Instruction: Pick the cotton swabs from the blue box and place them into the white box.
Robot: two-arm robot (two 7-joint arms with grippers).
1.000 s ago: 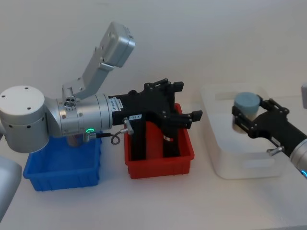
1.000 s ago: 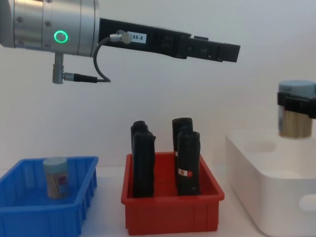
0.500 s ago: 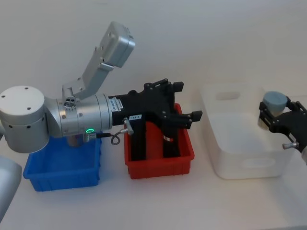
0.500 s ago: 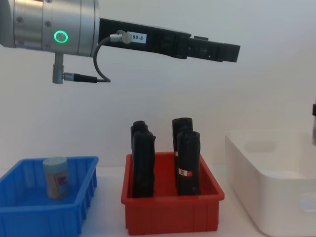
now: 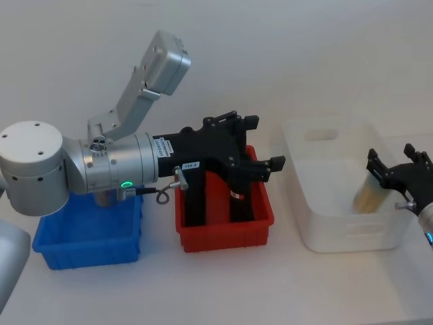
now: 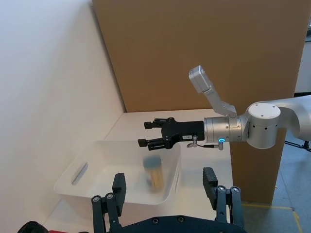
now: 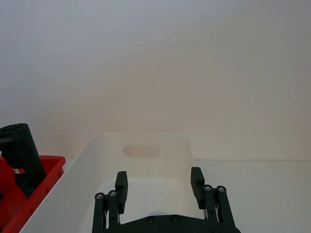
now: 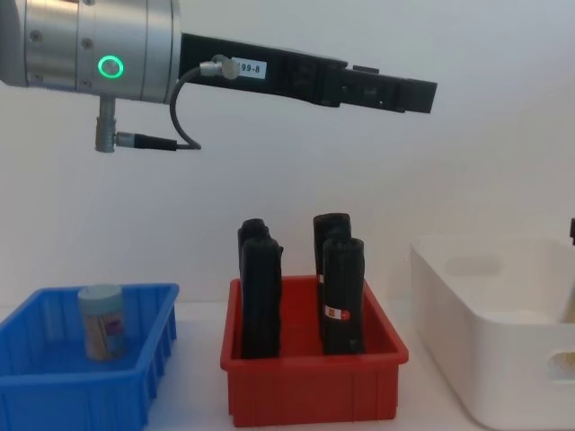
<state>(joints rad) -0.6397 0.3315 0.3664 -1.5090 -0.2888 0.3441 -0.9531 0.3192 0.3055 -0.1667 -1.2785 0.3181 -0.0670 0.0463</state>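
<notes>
Dropped cotton swabs (image 5: pixel 369 196) lie in the white box (image 5: pixel 338 237) under the spread right gripper (image 5: pixel 394 159).

Silver cylindrical joint (image 8: pixel 90 45), green ring light (image 8: pixel 110 65), grey looped cable (image 8: pixel 184 108), white-labelled black left pincer (image 5: pixel 265 142)

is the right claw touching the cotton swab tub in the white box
Apart. The left wrist view shows the right claw open above the white box and the cotton swab tub lower inside it, a clear gap between them.
</notes>
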